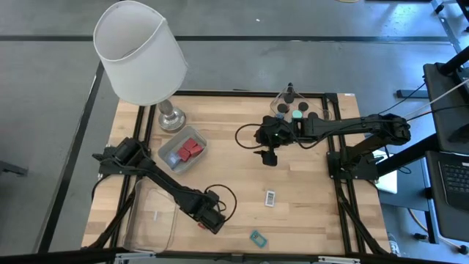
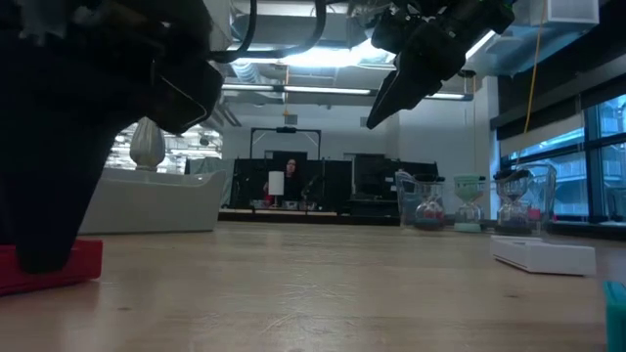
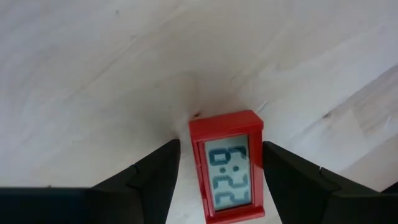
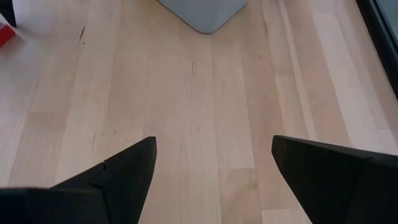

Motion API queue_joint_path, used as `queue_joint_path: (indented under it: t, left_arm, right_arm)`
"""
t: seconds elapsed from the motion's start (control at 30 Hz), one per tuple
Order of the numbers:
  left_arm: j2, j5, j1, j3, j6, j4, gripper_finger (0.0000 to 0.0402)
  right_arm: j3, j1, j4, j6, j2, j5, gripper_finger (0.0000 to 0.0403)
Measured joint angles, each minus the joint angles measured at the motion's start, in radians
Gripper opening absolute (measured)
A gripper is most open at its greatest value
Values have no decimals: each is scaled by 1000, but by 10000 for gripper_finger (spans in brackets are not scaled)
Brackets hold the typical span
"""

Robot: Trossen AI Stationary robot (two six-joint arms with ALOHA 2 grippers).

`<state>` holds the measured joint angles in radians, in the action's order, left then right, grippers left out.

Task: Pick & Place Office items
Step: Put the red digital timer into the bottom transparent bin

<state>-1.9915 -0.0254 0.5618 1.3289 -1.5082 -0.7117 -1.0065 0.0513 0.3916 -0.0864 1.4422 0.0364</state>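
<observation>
Teal piece [image 1: 256,237]: lies alone at the near edge, not yet collected.
Left gripper [image 3: 217,171]: low at the near left, fingers astride a red clock [image 3: 227,167] with a gap on each side; not gripping, likely lined up to close.
White-labelled bit [image 1: 270,197]: loose on the wood, near centre.
Sorted red blocks [image 1: 190,149]: in the grey tray [image 1: 170,155] by the lamp [image 1: 139,51], evidently the drop point.
Right gripper [image 4: 211,162]: raised mid-table, jaws wide and empty, waiting.
Dark caps [image 1: 297,111]: grouped in the far tray.
</observation>
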Motion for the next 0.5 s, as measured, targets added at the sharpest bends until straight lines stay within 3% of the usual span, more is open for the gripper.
queue_joint_path:
  t: [0.5]
  left_arm:
    - [-6, 0, 0, 0, 193, -26, 150]
  right_arm:
    - [0, 0, -1, 0, 0, 0, 322]
